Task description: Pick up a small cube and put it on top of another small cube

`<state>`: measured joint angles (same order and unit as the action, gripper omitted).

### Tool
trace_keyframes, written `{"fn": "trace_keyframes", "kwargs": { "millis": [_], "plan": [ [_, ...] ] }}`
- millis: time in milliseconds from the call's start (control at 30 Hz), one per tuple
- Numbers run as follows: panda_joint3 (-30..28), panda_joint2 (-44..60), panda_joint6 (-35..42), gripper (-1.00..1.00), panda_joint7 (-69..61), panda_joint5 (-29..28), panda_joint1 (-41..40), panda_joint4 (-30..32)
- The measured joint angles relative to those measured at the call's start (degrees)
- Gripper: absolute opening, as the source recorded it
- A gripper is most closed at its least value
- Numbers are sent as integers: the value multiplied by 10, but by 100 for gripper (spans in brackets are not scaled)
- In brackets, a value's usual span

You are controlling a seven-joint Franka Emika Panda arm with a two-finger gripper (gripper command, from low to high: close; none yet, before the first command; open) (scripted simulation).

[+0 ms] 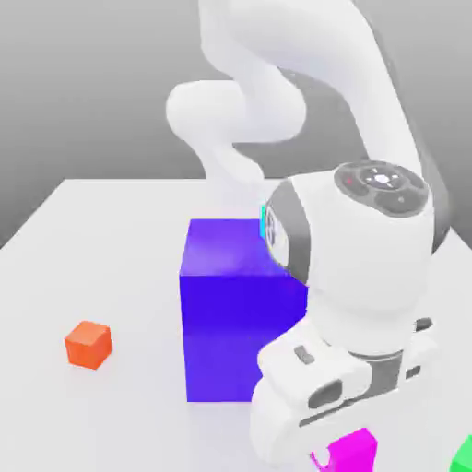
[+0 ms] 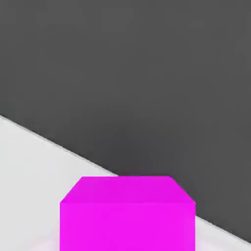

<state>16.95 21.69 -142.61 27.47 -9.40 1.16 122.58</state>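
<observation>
The small cube (image 1: pixel 356 449) is bright magenta and is held up clear of the white table (image 1: pixel 101 267), right under my hand. My gripper (image 1: pixel 343 454) comes down over it from above, shut on it, and the hand's white body hides most of the fingers. In the hand view the same small cube (image 2: pixel 127 215) looms close and centred, with the table's edge and the dark ground behind it. The small orange cube (image 1: pixel 88 344) lies alone toward the exterior view's left.
A big blue-violet block (image 1: pixel 230 313) stands mid-table, just behind and left of my hand. A sliver of a cyan cube (image 1: pixel 264 221) peeks out behind the arm. A green thing (image 1: pixel 464 455) shows at the lower right edge. The table's edge (image 2: pixel 73 154) runs close to the magenta cube.
</observation>
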Motion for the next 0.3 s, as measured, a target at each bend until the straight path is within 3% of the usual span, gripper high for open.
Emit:
{"fn": "trace_keyframes", "kwargs": {
  "millis": [167,200,300],
  "plan": [
    [32,69,-22,-100,-71,-70,68,-36],
    [28,84,-33,100,-70,-81,76,-40],
    [28,84,-33,100,-70,-81,76,-40]
  ]
}}
